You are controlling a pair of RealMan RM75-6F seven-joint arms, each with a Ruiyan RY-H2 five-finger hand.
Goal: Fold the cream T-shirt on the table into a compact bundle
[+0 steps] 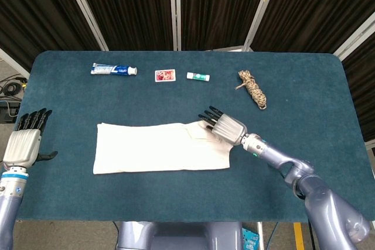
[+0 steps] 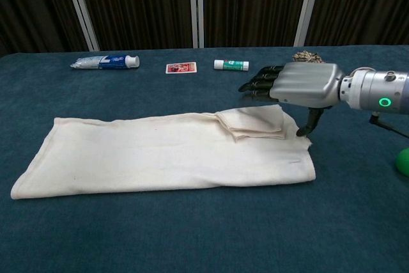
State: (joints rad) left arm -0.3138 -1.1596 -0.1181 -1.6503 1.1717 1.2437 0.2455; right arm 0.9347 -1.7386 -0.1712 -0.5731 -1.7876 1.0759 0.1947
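One T-shirt (cream) under right robot hand

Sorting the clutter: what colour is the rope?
Mottled tan and brown rope; head view shows it best.

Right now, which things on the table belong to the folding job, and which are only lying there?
Belong to the job:
- cream T-shirt, folded into a long strip
- right hand, above the shirt's right end
- left hand, off to the left edge

Only lying there, along the far edge:
- toothpaste tube
- small red card
- small green-and-white tube
- rope bundle
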